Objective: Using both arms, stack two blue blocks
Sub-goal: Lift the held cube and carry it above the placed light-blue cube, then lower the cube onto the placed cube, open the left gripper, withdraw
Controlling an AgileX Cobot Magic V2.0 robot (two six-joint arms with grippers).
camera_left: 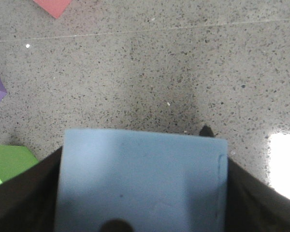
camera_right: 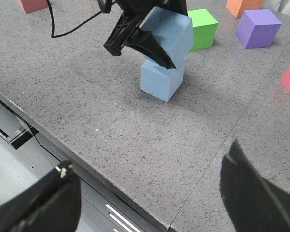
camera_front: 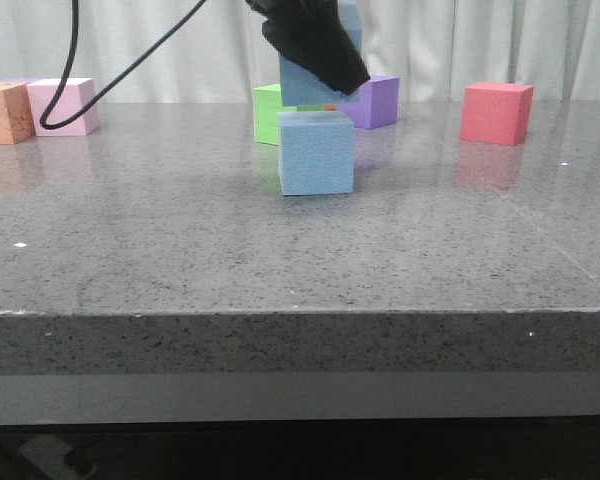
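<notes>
Front view showed the grey stone table (camera_front: 180,260) with the left gripper (camera_front: 315,45) clamped around one blue block (camera_front: 302,88), carried tilted just above the second blue block (camera_front: 316,153), which sat near the table's middle. Whether the two touched could not be told. A drop from that angle risked the carried cube landing off-square, then sliding off or nudging the lower one. The green cube (camera_front: 268,112) and purple cube (camera_front: 375,101) stood close behind, within reach of a tumble; the red cube (camera_front: 497,112), pink cube (camera_front: 64,105) and orange cube (camera_front: 5,112) lay well apart. The right gripper (camera_right: 147,193) hung spread wide and empty over the table's near edge.
</notes>
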